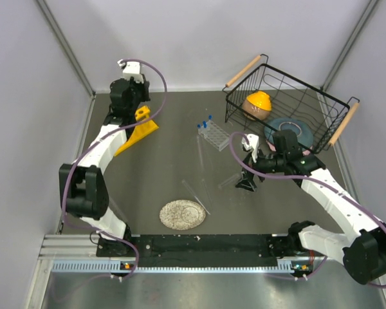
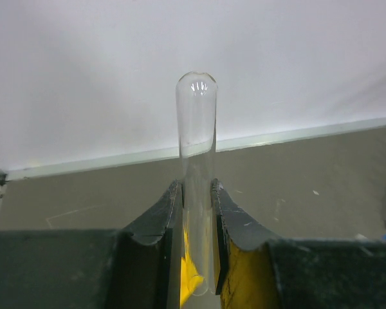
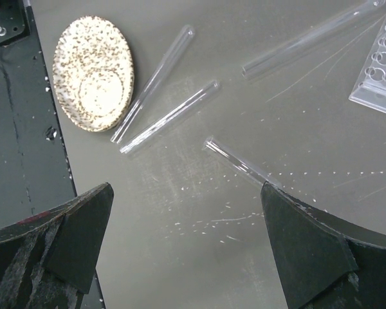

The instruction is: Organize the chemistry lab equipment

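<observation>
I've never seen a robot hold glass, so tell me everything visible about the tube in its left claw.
The test tube is thin, clear, glass-like and looks empty. Its rounded closed end points away from the left gripper, whose black fingers pinch its sides. Its other end is between the fingers, above the yellow rack, near the far left corner of the table.

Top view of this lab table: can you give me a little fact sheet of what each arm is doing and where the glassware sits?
Left gripper: shut on a test tube, above the yellow rack
Right gripper: open, empty, over the table
Loose tubes: four lying flat, two beside the speckled disc
Clear rack: holds blue-capped vials
Wire basket: far right corner, dishes inside
</observation>
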